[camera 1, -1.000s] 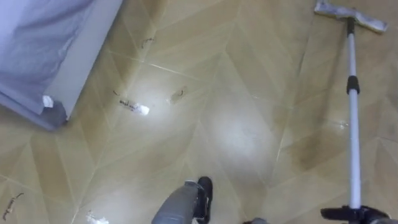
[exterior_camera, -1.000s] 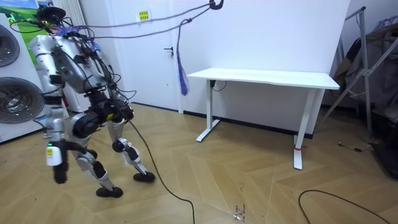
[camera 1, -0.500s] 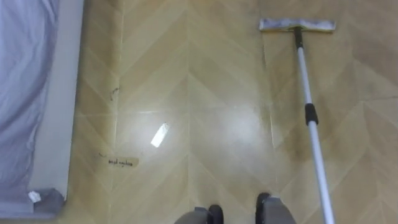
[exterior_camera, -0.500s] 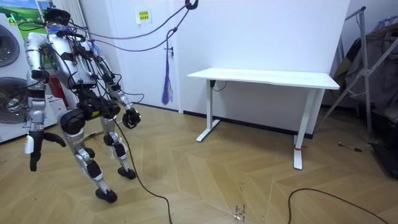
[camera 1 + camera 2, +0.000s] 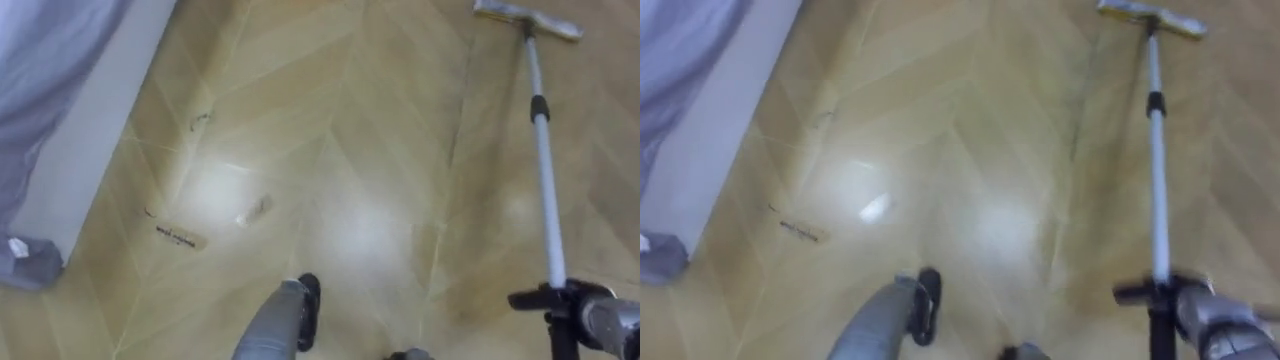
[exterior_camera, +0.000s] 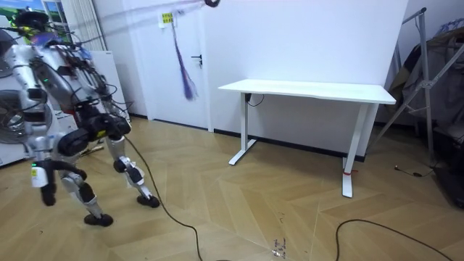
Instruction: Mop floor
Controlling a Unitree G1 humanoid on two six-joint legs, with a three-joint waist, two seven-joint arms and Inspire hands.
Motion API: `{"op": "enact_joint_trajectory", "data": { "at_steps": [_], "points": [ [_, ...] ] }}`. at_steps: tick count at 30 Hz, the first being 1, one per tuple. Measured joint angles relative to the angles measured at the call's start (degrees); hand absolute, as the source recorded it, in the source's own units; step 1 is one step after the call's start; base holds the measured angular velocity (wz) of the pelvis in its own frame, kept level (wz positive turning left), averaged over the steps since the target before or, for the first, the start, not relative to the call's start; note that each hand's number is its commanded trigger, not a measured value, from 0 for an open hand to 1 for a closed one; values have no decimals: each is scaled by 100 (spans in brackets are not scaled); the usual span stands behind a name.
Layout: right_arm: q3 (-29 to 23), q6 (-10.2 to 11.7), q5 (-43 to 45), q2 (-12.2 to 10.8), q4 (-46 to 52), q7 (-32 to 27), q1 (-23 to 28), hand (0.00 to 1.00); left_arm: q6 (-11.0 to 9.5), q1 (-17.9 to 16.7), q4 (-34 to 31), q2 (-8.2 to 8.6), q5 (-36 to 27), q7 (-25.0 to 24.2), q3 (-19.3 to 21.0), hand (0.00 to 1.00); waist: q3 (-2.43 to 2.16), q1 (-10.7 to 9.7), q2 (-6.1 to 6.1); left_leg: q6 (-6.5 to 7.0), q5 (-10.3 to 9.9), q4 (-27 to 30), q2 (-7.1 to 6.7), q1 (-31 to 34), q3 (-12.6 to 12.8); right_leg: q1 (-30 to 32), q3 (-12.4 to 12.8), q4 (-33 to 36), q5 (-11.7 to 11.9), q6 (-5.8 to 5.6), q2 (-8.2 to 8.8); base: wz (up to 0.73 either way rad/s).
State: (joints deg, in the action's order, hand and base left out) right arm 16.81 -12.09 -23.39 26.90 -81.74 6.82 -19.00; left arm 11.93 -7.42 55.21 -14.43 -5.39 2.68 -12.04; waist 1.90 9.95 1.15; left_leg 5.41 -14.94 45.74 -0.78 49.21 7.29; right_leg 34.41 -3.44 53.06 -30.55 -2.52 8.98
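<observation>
A flat mop head (image 5: 527, 18) rests on the wooden floor far ahead of me. Its white pole (image 5: 545, 190) runs back to my right hand (image 5: 560, 300) at the lower right. Dark fingers are wrapped round the pole there, also seen in the right eye view at the hand (image 5: 1160, 295), below the pole (image 5: 1157, 170) and mop head (image 5: 1152, 18). In the room view I stand bent forward near the washing machines. My left hand (image 6: 46, 192) hangs by my side at the room view's left.
A white panel under a grey cloth (image 5: 60, 110) borders the floor on my left. Small scraps (image 5: 180, 238) (image 5: 255, 210) lie on the boards nearby. A white desk (image 6: 312, 90) stands at the room view's right, with litter (image 6: 279, 250) on the floor before it.
I have stepped toward the room view's left and my view has swung. The mop now shows at the upper right, and my right hand on the pole has come into view.
</observation>
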Motion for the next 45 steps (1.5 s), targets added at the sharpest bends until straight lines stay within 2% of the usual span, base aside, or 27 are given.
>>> {"op": "enact_joint_trajectory", "data": {
  "at_steps": [1,2,4,6,7,8,9,12,13,14,15,16,18,20,21,23,26,28,30,31,32,36,38,40,41,43,45],
  "points": [
    [5,36,-49,-11,-91,50,268,100,5,110,10,74,61,5,20,0,-24,-6,-78,95,-168,22,-108,-192,64,-19,112,302,201,-98,87,14],
    [5,52,18,0,-214,32,522,100,-19,236,58,193,176,12,41,0,-96,-19,-291,179,-315,57,-124,-330,61,-14,153,535,532,-118,87,3],
    [2,50,138,-76,-283,-59,836,100,-123,355,38,262,229,39,55,0,-147,-63,-450,244,-436,-35,-202,-538,46,100,281,861,971,-149,98,-14],
    [4,62,143,-264,-290,-181,1033,100,-163,402,2,271,250,120,65,0,-138,-200,-460,259,-448,-195,-330,-710,-55,319,422,968,973,-138,56,-21],
    [8,142,142,-356,-290,-267,1186,100,-175,422,19,319,256,172,61,0,-109,-325,-544,226,-466,-270,-474,-818,-375,451,348,929,904,-110,-21,-21],
    [21,177,147,-467,-275,-396,1323,100,-182,412,38,370,256,208,59,0,-114,-382,-609,182,-485,-368,-569,-913,-660,646,337,827,843,-56,-148,-22],
    [62,182,146,-527,-255,-462,1378,100,-182,393,39,391,255,225,61,0,-109,-390,-633,151,-485,-427,-610,-974,-792,741,332,711,829,-41,-187,-33],
    [73,185,220,-824,-8,-679,1600,100,-181,140,19,446,268,347,66,0,-131,-545,-757,-29,-524,-641,-612,-1233,-1280,909,192,-842,928,6,-199,-21],
    [48,184,248,-914,27,-695,1634,100,-157,81,39,440,252,353,66,0,-113,-630,-749,-117,-568,-675,-606,-1322,-1426,853,145,-1310,1240,-33,-212,25],
    [-1,181,281,-982,57,-704,1720,100,-105,38,44,437,254,354,66,0,-101,-678,-707,-206,-616,-677,-583,-1385,-1470,719,-16,-1367,1474,31,-210,33],
    [-20,170,285,-993,66,-705,1747,100,-89,25,45,439,258,349,66,0,-102,-656,-707,-251,-641,-657,-556,-1406,-1454,676,-110,-1334,1486,118,-213,38],
    [-73,134,285,-988,85,-702,1695,100,-82,7,44,428,257,339,76,0,-108,-611,-710,-330,-684,-553,-440,-1397,-1351,622,-262,-1285,1409,222,-252,27],
    [-118,49,230,-915,92,-642,1499,100,-77,11,20,363,178,344,89,0,-63,-472,-585,-439,-744,-298,-297,-1342,-1284,635,-342,-1107,1248,355,-324,11],
    [-123,-179,242,-633,-19,-399,833,100,-57,-2,-22,207,-154,348,81,0,-49,-327,-380,-490,-729,448,-156,-1039,-1181,700,-433,-745,971,525,-335,6],
    [-119,-171,237,-542,-53,-356,659,100,-61,-2,-38,150,-205,355,60,0,-55,-291,-353,-535,-704,725,-123,-941,-1169,717,-447,-635,896,558,-369,3],
    [-3,-55,75,-194,-65,-277,39,100,-73,-16,-43,-67,-296,399,-18,0,-35,-63,-174,-825,-464,1711,124,-491,-1123,783,-457,-284,666,746,-569,-20],
    [51,99,66,12,-37,-119,-636,100,-69,-194,-98,-101,-264,418,-9,0,-32,-4,31,-869,-130,2164,151,-159,-1113,760,-437,-103,454,836,-624,8],
    [37,100,-24,21,-43,-92,-818,100,-20,-241,-159,-100,-164,359,4,0,-24,40,55,-788,-289,1752,106,-26,-1054,664,-401,-162,423,873,-672,33],
    [-29,75,-166,2,-73,-58,-734,100,29,-272,-295,-90,-12,271,43,0,-24,63,53,-762,-317,693,29,-21,-968,446,-391,-370,403,835,-687,47],
    [-31,54,-193,-11,-75,-44,-591,100,20,-267,-299,-73,140,180,52,0,-17,78,36,-648,-161,-65,-3,-92,-791,258,-390,-529,385,791,-689,33],
    [-31,59,-236,-36,-71,-9,-383,100,21,-268,-267,-68,273,77,59,0,-22,85,46,-461,103,-269,4,-209,-639,88,-315,-620,344,710,-676,27],
    [5,161,-290,-67,-81,135,337,100,6,-98,-181,25,322,-15,59,0,-41,41,-63,-179,-86,-321,-15,-594,-368,-290,-246,-798,296,512,-584,8],
    [0,222,-212,-156,-143,104,829,100,-73,42,-71,176,395,16,239,0,-53,-49,-171,-102,-273,-319,-108,-831,-318,-331,-218,-418,411,308,-496,-2],
    [-11,195,-70,-305,-266,-76,1108,100,-115,84,-59,263,394,63,302,0,-80,-205,-297,-39,-392,-333,-155,-1042,-350,-250,-267,51,646,95,-391,5],
    [-16,130,-8,-471,-315,-190,1241,100,-135,175,-20,275,395,97,326,0,-84,-257,-356,-39,-434,-383,-181,-1175,-487,-150,-241,289,782,66,-327,-23],
    [-15,88,115,-724,-311,-352,1283,100,-185,267,46,320,366,217,372,0,-61,-285,-397,-94,-402,-594,-218,-1394,-744,-38,-192,-195,732,43,-297,-57],
    [-14,105,118,-913,-307,-433,1286,100,-227,292,116,369,286,310,408,0,-52,-337,-431,-179,-369,-803,-228,-1636,-929,-88,-122,-1185,910,51,-226,-52]
  ]
}}
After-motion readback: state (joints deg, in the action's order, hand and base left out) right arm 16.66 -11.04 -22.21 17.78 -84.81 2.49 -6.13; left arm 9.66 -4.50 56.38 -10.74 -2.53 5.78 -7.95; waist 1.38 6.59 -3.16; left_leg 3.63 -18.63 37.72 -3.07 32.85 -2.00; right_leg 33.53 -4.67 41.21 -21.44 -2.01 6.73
